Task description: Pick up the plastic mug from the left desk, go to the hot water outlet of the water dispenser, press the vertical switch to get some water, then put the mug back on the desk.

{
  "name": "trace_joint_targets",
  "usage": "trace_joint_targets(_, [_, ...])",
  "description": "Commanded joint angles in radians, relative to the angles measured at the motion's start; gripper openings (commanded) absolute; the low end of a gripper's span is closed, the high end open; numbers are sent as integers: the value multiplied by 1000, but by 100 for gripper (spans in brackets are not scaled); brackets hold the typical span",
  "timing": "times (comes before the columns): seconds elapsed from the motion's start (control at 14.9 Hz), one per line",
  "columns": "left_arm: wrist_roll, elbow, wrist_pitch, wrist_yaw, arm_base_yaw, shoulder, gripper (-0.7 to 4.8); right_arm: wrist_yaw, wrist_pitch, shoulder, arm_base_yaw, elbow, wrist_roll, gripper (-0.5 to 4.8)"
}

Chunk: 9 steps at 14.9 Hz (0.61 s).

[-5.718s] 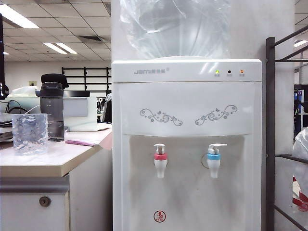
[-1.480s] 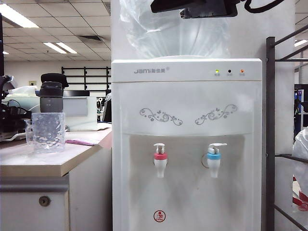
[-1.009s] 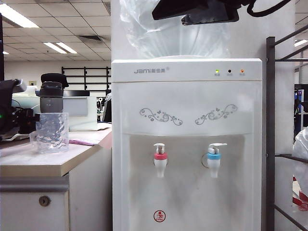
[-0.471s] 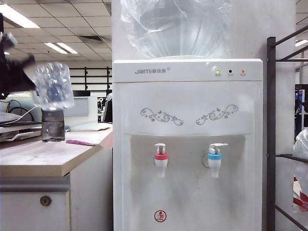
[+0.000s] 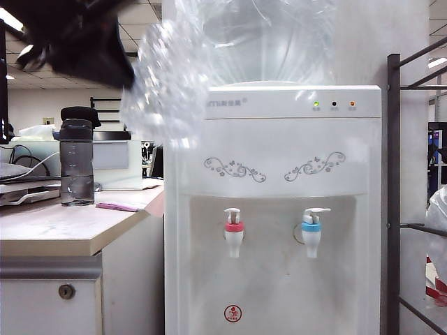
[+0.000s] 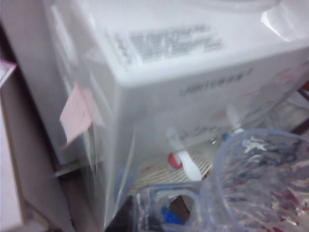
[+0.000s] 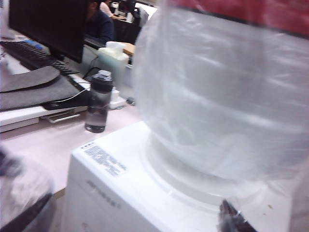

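Note:
My left gripper (image 5: 120,68), a dark blur high at the left of the exterior view, is shut on the handle of the clear dimpled plastic mug (image 5: 167,84). The mug hangs in the air, blurred, in front of the upper left corner of the white water dispenser (image 5: 279,174). In the left wrist view the mug (image 6: 263,183) fills one corner, with a dark finger (image 6: 181,209) showing through its handle loop. Beside it in that view are the hot water outlet (image 5: 233,234) with its red collar and its vertical switch (image 5: 232,213). Of my right gripper both fingers show, one at the lower left of its wrist view, the other above the dispenser's top beside the water jug (image 7: 222,96).
A dark grey bottle (image 5: 77,157) with a black cap stands on the left desk (image 5: 63,234), next to a pink slip. The blue-collared tap (image 5: 311,234) is to the right of the red one. A dark metal rack (image 5: 392,195) stands right of the dispenser.
The mug has left the desk: a second ago it stood there, half a second ago it hung above the bottle, now it is higher and further right. The right arm has left the exterior view's top.

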Motion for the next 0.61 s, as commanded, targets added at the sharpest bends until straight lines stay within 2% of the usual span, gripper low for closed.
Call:
trace_joint_targets(0.07, [-142,-254,372,-469,-336,-16,-8,9,8,-23,-2,4,3,439])
trace_joint_targets(0.13, [-142,-305,470,-564,-398,2,-8,9,-3,-23,-2,4,0,439])
trace_joint_targets(0.27, [-197,-380,556,-647,-440,56,-8,9,-33,-23,-2,4,0,439])
trace_joint_targets(0.4, [-286,-425,605,-648,-438,133,-8,9,-64,-21,-2,4,0,439])
trace_joint_targets(0.47, [-301,-435,629,-650,-438,156,-8,9,-72,-21,-2,4,0,439])
trace_joint_targets(0.61, [-313,-444,758,-652,-439,242,-8,10,-89,-16,-3,3,0,439])
